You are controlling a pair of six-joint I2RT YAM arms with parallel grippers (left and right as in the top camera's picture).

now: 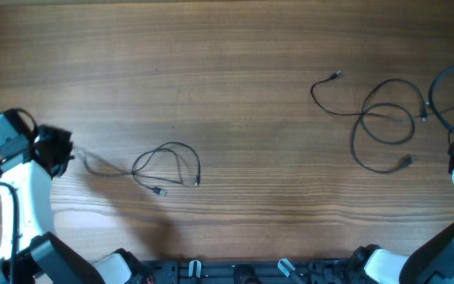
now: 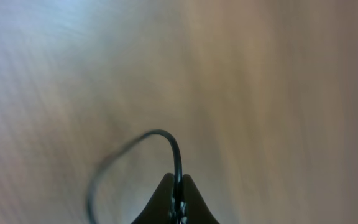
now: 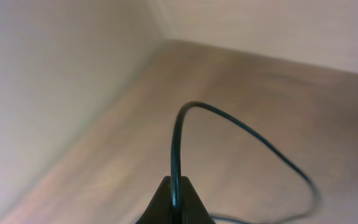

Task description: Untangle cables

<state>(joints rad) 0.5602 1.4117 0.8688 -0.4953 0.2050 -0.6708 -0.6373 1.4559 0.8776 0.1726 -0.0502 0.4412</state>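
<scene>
Overhead, thin black cables [image 1: 172,144] lie in two loose tangles on the wood-grain table [image 1: 235,71], one left of centre and one far right [image 1: 363,116]. In the left wrist view, the left gripper [image 2: 177,202] pinches one arching cable [image 2: 166,135]. In the right wrist view, the right gripper [image 3: 174,199] likewise clamps one curved cable [image 3: 182,124].

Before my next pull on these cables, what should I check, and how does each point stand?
1. left gripper shut on the left cable: ok.
2. right gripper shut on a black cable: ok.
3. left cable lying apart from the right cable cluster: ok.
4. right cable cluster free of crossings: not ok, its loops overlap.
5. Which strand of that cluster the right gripper holds: cannot tell.
</scene>
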